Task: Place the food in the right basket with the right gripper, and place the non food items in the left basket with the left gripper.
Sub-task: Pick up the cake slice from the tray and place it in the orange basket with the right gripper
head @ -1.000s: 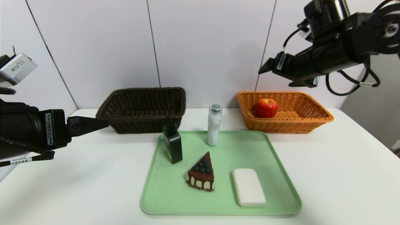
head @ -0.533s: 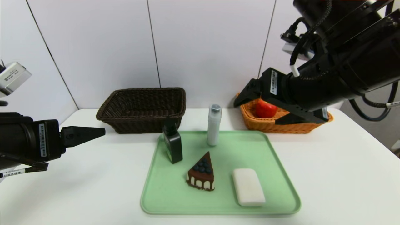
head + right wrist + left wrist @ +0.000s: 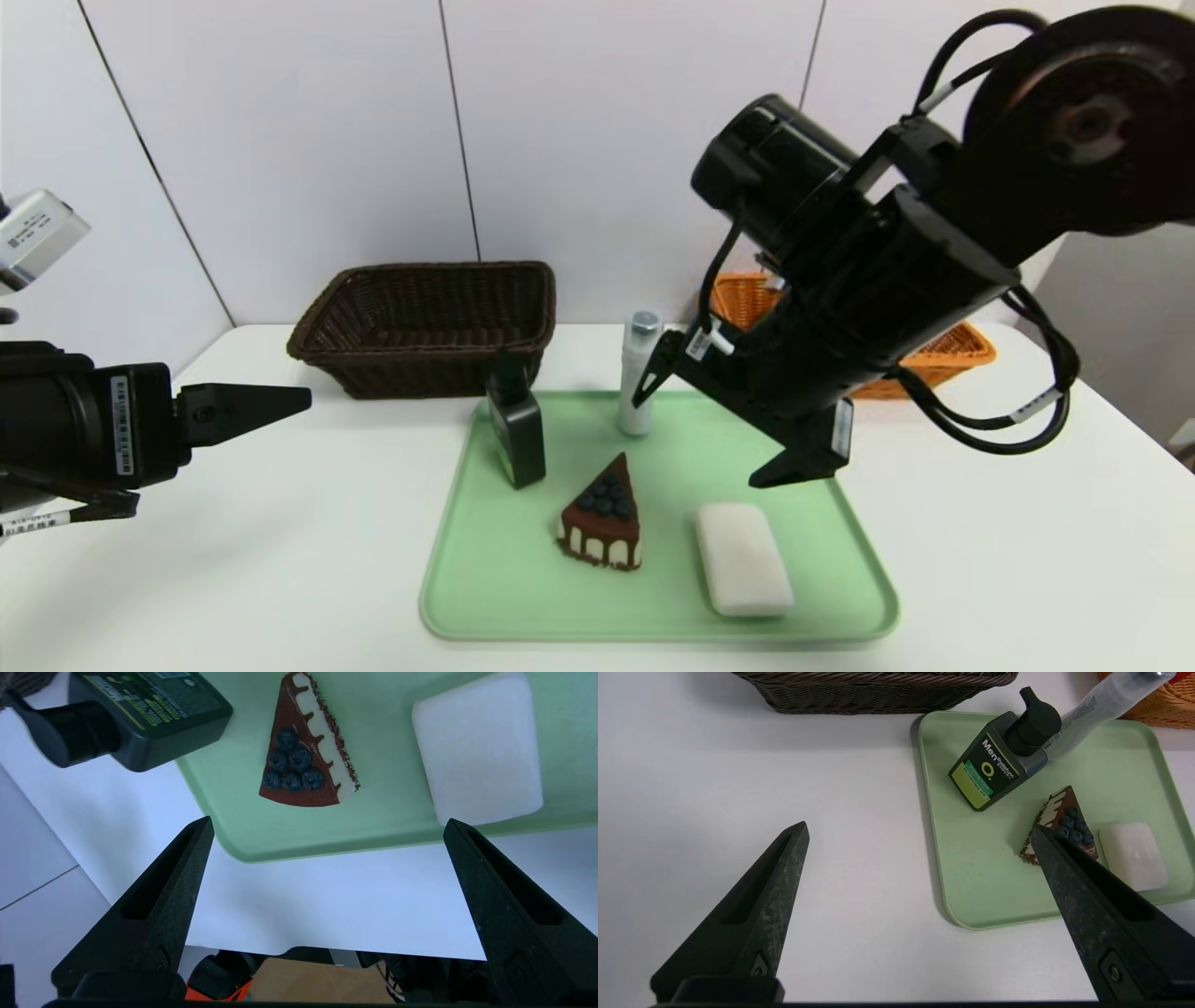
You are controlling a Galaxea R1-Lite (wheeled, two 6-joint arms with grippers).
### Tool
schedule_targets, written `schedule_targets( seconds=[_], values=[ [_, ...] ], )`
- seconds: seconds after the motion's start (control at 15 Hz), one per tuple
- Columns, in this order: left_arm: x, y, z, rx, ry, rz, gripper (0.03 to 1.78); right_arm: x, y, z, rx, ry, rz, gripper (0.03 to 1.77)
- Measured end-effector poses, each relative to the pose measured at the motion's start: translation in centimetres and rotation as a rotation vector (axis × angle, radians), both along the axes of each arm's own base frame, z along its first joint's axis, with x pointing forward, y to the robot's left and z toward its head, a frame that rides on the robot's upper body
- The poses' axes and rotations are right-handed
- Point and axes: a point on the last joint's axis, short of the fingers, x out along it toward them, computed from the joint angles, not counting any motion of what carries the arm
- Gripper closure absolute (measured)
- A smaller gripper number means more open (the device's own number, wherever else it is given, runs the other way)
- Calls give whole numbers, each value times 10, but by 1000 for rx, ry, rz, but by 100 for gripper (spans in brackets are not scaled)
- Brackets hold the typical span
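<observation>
Green tray point(image 3: 485, 597) carries my cake slice point(image 3: 602, 518); my right hand point(image 3: 714, 425) hangs spread above, at its one o'clock, left hand point(image 3: 280, 403) spread at nine o'clock.

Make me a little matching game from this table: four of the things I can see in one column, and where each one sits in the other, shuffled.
Things:
1. cake slice
2. white soap bar
3. dark pump bottle
4. brown basket

Places:
A. near right corner of the green tray
B. on the white table, behind the tray's far left corner
C. middle of the tray
D. standing upright at the tray's far left corner

Pairs: 1-C, 2-A, 3-D, 4-B
</observation>
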Motion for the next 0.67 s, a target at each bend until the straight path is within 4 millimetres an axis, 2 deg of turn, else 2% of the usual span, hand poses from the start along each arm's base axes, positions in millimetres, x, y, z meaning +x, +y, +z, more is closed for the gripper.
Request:
schedule_targets(
  seconds=[0.27,0.67],
  values=[
    [0,0,-4,5,14,0,12,14,22,-24,-3,32,1,10],
    [0,0,-4,5,13,-1,12,26,43,-56,-32,66,3,10]
  ],
)
